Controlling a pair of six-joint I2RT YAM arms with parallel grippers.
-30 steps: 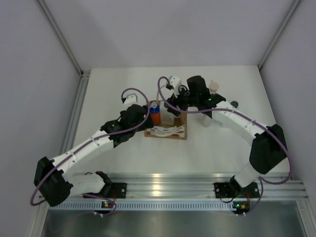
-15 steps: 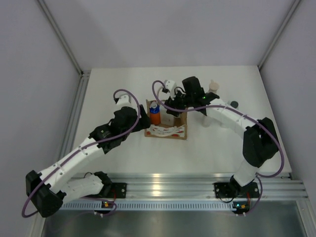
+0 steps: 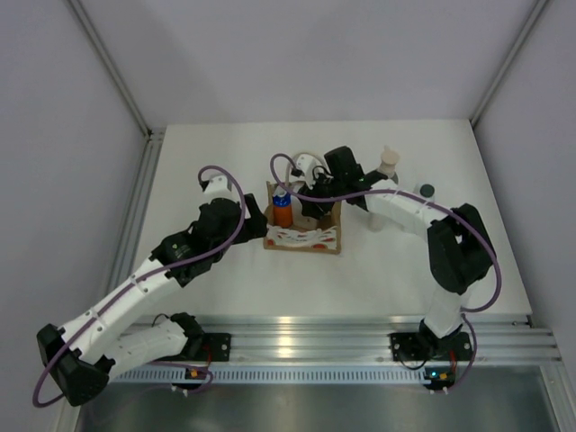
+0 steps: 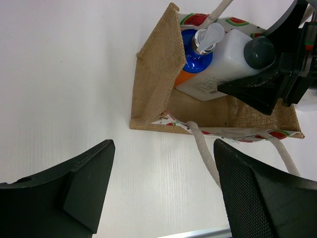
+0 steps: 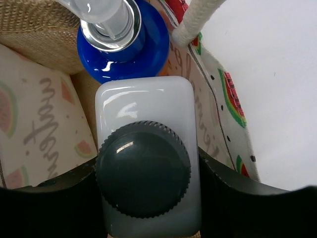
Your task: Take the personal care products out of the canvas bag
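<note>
The canvas bag (image 3: pixel 304 238) stands open at mid-table, its tan weave (image 4: pixel 154 84) and watermelon-print front (image 5: pixel 224 101) showing. Inside it are an orange bottle with a blue top (image 3: pixel 283 209) (image 4: pixel 196 55) (image 5: pixel 125 47) and a white bottle with a dark grey cap (image 5: pixel 143 171) (image 4: pixel 225 62). My right gripper (image 3: pixel 317 202) (image 5: pixel 148 186) reaches down into the bag, both fingers at the white bottle's sides. My left gripper (image 3: pixel 255 216) (image 4: pixel 163 198) hovers open just left of the bag, over bare table, holding nothing.
Right of the bag, behind my right arm, stand a pump bottle with a beige top (image 3: pixel 388 162) and a bottle with a dark cap (image 3: pixel 427 190). A cream rope handle (image 4: pixel 205 153) hangs over the bag's side toward my left gripper. White walls enclose the table.
My right gripper has gone lower into the bag and narrowed around the white bottle. My left gripper has backed off to the left of the bag and opened a bit wider.
</note>
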